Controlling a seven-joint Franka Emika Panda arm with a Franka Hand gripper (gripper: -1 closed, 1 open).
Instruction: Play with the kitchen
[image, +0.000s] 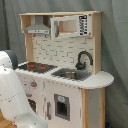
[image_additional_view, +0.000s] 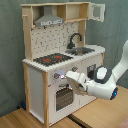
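Note:
The toy kitchen (image: 60, 95) (image_additional_view: 37, 80) is tall, white and light wood, and stands in both exterior views. Its black-red stovetop (image: 36, 66) (image_additional_view: 51, 59) lies beside the grey sink (image: 71, 75) (image_additional_view: 82, 50) with the black faucet (image: 83, 58) (image_additional_view: 75, 38). In the second exterior view my gripper (image_additional_view: 68, 77) reaches in from the right, up against the front panel just right of a knob (image_additional_view: 57, 76) and above the oven door (image_additional_view: 65, 98). In the first exterior view only my white arm (image: 12, 95) shows at the lower left, hiding the gripper.
The upper shelf holds a grey hood (image: 38, 27) (image_additional_view: 50, 20) and a small cupboard (image: 70, 26) whose door (image_additional_view: 97, 11) hangs open. A grey curtain (image: 116, 50) hangs behind. The kitchen stands on a wooden floor (image_additional_view: 30, 120).

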